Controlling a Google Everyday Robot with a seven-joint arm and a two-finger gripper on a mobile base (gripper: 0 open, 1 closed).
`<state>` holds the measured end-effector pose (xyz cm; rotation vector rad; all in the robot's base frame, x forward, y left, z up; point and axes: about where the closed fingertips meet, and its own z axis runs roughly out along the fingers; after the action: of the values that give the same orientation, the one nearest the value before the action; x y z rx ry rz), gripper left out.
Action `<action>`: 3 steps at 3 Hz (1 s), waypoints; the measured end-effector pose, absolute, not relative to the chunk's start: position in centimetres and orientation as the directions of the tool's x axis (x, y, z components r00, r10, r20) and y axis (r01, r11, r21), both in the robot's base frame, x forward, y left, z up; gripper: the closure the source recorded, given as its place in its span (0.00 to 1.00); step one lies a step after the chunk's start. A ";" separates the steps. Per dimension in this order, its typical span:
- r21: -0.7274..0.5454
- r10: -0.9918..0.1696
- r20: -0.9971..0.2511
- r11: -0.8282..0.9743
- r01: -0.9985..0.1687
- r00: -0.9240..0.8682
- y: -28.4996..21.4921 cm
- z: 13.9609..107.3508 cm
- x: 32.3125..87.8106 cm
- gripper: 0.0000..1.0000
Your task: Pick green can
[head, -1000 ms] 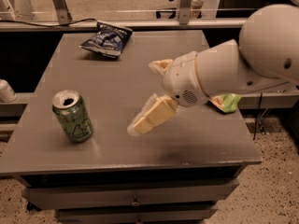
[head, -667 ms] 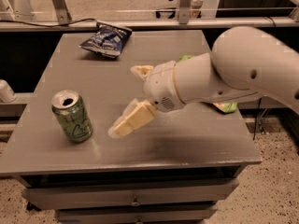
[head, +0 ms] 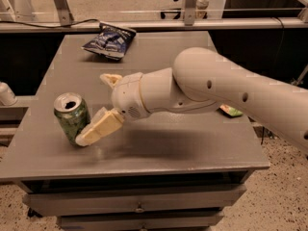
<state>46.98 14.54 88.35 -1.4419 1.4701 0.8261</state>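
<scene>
The green can (head: pixel 71 117) stands upright on the left part of the grey table (head: pixel 192 153); it is light green with dark lettering and a silver top with an open tab hole. My gripper (head: pixel 92 109) is open and reaches in from the right, just beside the can. The near finger (head: pixel 101 128) lies low at the can's front right, its tip touching or almost touching the can's base. The far finger (head: pixel 110 79) sits behind and to the right of the can. The can is not gripped.
A dark blue snack bag (head: pixel 109 40) lies at the table's far edge. A flat green snack bag (head: pixel 231 111) shows partly behind my arm at the right. A drawer unit (head: pixel 139 206) sits under the table. A white object (head: pixel 6 94) is off the table's left side.
My arm has swung left across the table, bringing the open gripper from the middle up to the can. The can has not moved.
</scene>
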 end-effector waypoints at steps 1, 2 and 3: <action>-0.118 -0.350 -0.933 0.065 -0.991 0.088 17.6 88.0 47.0 0.07; -0.111 -0.317 -0.944 0.032 -0.993 0.095 19.9 87.4 46.6 0.30; -0.106 -0.300 -0.949 0.015 -0.994 0.097 20.9 87.1 46.5 0.53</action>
<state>46.47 20.92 87.06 -1.4507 1.3621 0.9500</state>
